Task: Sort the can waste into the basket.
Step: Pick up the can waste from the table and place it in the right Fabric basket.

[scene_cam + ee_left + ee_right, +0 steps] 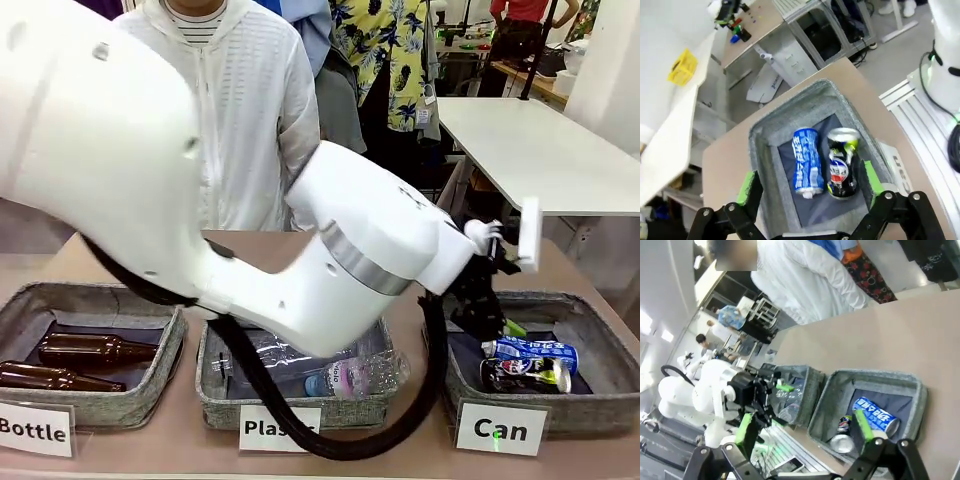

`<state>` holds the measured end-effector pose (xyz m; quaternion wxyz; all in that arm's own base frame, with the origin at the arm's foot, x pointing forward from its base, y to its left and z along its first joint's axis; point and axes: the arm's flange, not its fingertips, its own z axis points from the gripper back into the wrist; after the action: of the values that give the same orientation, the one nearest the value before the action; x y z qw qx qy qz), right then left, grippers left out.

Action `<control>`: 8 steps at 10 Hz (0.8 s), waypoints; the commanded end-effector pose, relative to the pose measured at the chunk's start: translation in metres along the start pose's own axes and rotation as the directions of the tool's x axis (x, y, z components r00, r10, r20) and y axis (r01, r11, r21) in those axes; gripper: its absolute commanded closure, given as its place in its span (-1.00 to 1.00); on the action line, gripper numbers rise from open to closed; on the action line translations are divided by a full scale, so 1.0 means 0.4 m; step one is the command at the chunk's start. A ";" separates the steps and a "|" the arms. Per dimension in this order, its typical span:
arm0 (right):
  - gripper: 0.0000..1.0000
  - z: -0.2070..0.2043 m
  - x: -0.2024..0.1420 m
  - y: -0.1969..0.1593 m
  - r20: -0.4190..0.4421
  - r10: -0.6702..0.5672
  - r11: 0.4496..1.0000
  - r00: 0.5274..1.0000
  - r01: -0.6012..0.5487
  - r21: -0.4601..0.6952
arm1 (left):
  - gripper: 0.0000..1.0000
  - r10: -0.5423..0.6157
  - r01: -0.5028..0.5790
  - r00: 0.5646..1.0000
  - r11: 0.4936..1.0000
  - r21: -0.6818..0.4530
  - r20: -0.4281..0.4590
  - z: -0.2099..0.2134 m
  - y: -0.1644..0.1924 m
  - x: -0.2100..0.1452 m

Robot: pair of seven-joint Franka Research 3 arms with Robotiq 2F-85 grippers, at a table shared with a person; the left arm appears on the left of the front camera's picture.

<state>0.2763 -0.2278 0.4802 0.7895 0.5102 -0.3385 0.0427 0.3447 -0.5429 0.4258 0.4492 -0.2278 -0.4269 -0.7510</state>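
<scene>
Two dented cans lie side by side in the grey basket (600, 310) carded "Can" (500, 428): a blue can (530, 352) and a dark can (520, 376). My left arm reaches across from the left, and its gripper (482, 300) hangs open just above the basket's left end. In the left wrist view the green-padded fingers (746, 187) straddle the basket (790, 115), with the blue can (806, 160) and dark can (841, 165) below, untouched. My right gripper (802, 430) is open and empty, raised off to the right of the basket (875, 375).
The "Plastic" basket (215, 375) in the middle holds clear bottles (350, 375). The "Bottle" basket (100, 295) on the left holds brown bottles (95, 350). A person in a white jacket (230, 120) stands at the far side. Bare tabletop (880, 330) lies beyond the baskets.
</scene>
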 end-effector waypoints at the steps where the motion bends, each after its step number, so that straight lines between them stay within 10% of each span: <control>1: -1.00 -0.070 0.038 -0.001 -0.098 0.056 0.996 0.994 -0.048 0.081 | -1.00 0.214 -0.216 0.975 0.976 -0.026 -0.060 0.168 0.026 0.011; 6: -1.00 -0.447 0.094 0.086 -0.362 0.169 0.974 0.917 -0.099 0.206 | -1.00 0.599 -0.599 0.801 0.800 0.045 0.006 0.636 0.081 -0.148; 8: -1.00 -0.639 0.075 0.098 -0.348 0.195 0.951 0.917 -0.089 0.297 | -1.00 0.714 -0.702 0.695 0.699 -0.136 0.086 0.822 0.082 -0.295</control>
<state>0.3911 -0.0189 0.4743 0.7719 0.5584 -0.1968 0.2318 0.4114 -0.2474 0.5416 0.6662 -0.3960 -0.3261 -0.5413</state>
